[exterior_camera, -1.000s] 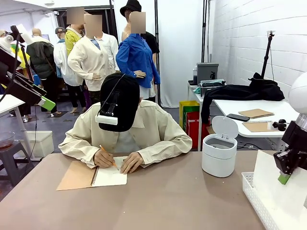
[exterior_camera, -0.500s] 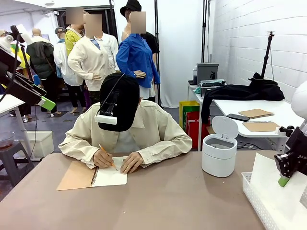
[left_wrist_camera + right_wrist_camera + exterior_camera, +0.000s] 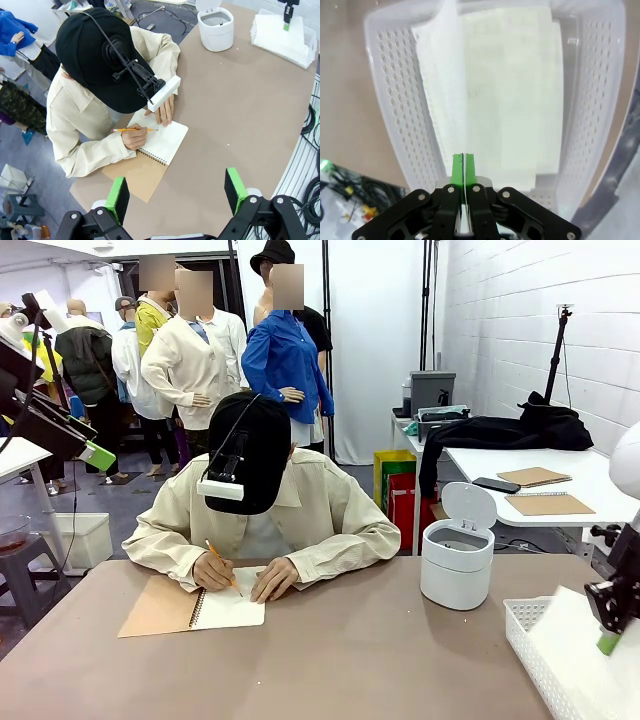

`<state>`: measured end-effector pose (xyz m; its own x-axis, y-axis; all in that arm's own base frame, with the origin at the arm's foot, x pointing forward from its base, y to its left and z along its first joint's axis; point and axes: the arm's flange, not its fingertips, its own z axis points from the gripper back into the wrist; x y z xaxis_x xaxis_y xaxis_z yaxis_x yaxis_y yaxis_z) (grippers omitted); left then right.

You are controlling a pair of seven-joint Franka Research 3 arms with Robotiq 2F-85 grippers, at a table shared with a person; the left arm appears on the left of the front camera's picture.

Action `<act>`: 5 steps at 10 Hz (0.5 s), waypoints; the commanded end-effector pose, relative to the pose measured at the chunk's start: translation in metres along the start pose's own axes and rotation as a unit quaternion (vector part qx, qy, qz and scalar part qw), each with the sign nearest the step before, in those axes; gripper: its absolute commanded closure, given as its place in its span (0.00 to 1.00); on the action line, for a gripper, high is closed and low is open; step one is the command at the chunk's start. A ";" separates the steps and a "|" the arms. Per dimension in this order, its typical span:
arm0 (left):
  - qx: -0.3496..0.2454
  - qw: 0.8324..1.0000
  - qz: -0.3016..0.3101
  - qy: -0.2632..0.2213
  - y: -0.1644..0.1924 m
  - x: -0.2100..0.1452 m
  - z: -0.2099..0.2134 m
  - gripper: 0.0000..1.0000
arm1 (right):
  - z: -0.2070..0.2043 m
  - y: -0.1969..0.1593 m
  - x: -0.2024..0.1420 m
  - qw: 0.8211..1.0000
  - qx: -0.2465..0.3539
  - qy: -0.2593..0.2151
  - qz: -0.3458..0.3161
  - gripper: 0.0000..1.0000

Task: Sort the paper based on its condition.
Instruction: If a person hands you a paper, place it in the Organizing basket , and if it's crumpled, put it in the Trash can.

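Front view: right gripper at the near right, jaws pinched on a sheet of paper that hangs into the white basket; the person writes in a notebook far left. Left wrist view: left gripper high over the worktop, jaws wide apart, empty. Right wrist view: sheet stands on edge over the flat stack. Best to lower until it lies flat, then release inside the rim.

White brick wall at right — white side table beneath.

front: across table | wrists: downward | shared: basket
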<state>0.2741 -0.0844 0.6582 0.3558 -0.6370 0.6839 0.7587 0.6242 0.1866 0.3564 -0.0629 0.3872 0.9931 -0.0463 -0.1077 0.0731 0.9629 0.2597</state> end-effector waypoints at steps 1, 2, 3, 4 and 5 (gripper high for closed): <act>0.001 1.000 0.001 0.000 0.001 0.000 0.000 0.00 | 0.003 0.003 0.007 1.000 0.005 -0.027 0.005 1.00; 0.001 1.000 0.001 0.000 0.001 0.000 0.000 0.00 | 0.003 0.003 0.007 1.000 0.005 -0.027 0.005 1.00; 0.001 1.000 0.001 0.000 0.001 0.000 0.000 0.00 | 0.003 0.003 0.007 1.000 0.005 -0.027 0.005 1.00; 0.001 1.000 0.001 0.000 0.001 0.000 0.000 0.00 | 0.003 0.003 0.007 1.000 0.005 -0.027 0.005 1.00; 0.001 1.000 0.001 0.000 0.001 0.000 0.000 0.00 | 0.003 0.003 0.007 1.000 0.005 -0.027 0.005 1.00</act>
<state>0.2741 -0.0844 0.6582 0.3558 -0.6370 0.6839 0.7587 0.6242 0.1867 0.3608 -0.0641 0.3915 0.9961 -0.0549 -0.0688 0.0709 0.9637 0.2574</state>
